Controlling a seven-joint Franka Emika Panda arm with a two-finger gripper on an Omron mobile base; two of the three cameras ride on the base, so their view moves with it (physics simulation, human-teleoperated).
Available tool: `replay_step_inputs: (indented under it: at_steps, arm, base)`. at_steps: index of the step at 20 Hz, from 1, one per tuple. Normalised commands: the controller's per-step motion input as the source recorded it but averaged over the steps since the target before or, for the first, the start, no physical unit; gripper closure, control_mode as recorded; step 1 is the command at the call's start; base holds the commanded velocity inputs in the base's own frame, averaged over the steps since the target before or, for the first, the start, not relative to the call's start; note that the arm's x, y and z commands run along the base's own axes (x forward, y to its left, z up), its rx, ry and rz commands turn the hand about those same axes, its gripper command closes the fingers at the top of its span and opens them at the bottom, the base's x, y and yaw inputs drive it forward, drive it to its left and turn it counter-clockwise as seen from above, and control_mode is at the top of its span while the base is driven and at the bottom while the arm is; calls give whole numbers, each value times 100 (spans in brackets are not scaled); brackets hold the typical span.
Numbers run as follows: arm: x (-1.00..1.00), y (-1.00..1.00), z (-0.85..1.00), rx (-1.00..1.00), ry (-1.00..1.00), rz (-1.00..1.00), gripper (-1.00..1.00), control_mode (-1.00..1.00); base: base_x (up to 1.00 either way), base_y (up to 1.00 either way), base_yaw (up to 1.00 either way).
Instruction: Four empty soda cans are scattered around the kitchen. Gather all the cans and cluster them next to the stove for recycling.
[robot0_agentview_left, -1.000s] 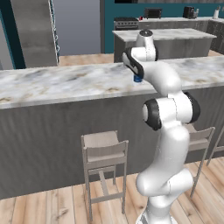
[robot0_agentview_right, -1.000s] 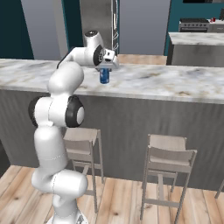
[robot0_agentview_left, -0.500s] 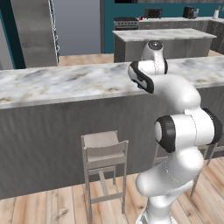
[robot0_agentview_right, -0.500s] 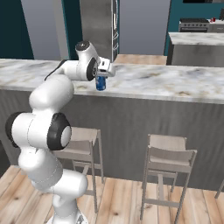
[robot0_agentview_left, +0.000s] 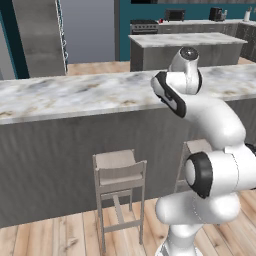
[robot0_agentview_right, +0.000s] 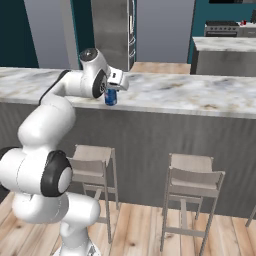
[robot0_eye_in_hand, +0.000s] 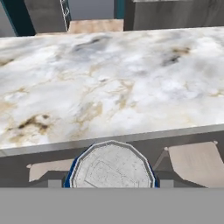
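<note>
Here, gripper (robot0_agentview_right: 111, 92) clasps cylindrical blue can (robot0_agentview_right: 110, 97), silvery-topped.

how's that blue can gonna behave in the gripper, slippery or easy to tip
The blue soda can looks smooth and round, so it may slip or twist between the gripper fingers. It is narrow for its height, so it could tip if set down on the marble counter at a tilt. On its side it would likely roll.

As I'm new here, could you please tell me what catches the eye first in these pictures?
The white arm folds over a long marble counter, its pincer shut on a blue can at the near edge. Two stools stand below, and the stove sits far behind.
</note>
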Motion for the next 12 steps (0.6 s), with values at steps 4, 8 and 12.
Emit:
replay_step_inputs:
  at_steps: [4, 8, 12]
  arm:
    - [-41, 4, 7, 0, 0, 0, 100, -100]
    - [-36, 3, 1, 0, 0, 0, 100, -100]
    - [-38, 2, 0, 0, 0, 0, 100, -100]
  base:
    - [0, 0, 0]
    - [0, 0, 0]
    - [0, 0, 0]
